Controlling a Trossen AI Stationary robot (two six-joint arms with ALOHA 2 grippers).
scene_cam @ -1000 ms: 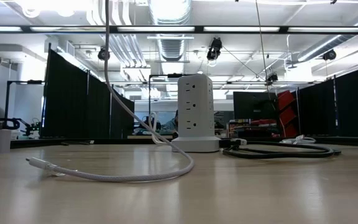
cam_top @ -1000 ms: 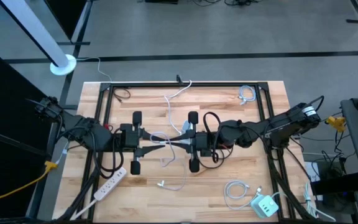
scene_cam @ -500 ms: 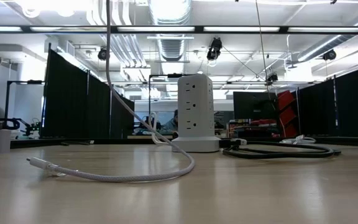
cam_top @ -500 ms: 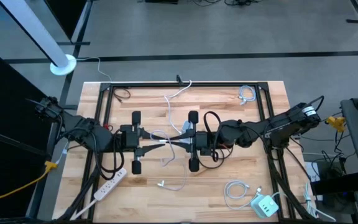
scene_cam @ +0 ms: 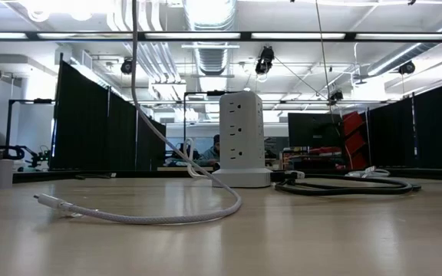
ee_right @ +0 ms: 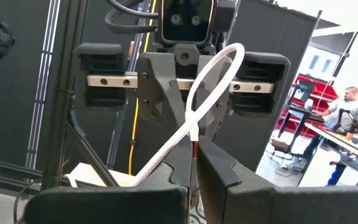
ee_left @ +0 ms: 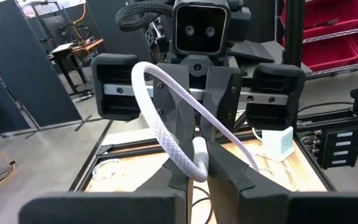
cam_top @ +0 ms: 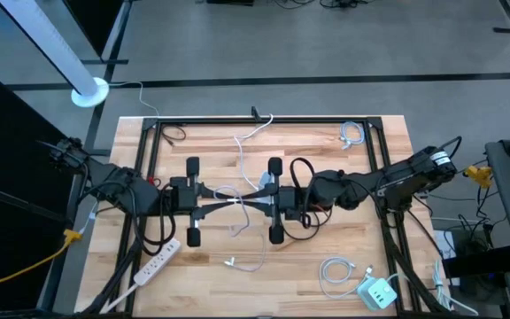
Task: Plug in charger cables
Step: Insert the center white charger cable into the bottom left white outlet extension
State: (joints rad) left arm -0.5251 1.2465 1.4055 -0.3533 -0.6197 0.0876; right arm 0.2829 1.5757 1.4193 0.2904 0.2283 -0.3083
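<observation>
Now holding white braided cable [cam_top: 234, 200] between both claws over bench middle. My left gripper [cam_top: 228, 205] pinching cable near its plug, my right gripper [cam_top: 243, 203] clamped shut on same cable, tip to tip, presumably passing or re-gripping so plug points right way. Cable slack trailing toward near edge; tower power strip [scene_cam: 240, 139] waiting.
</observation>
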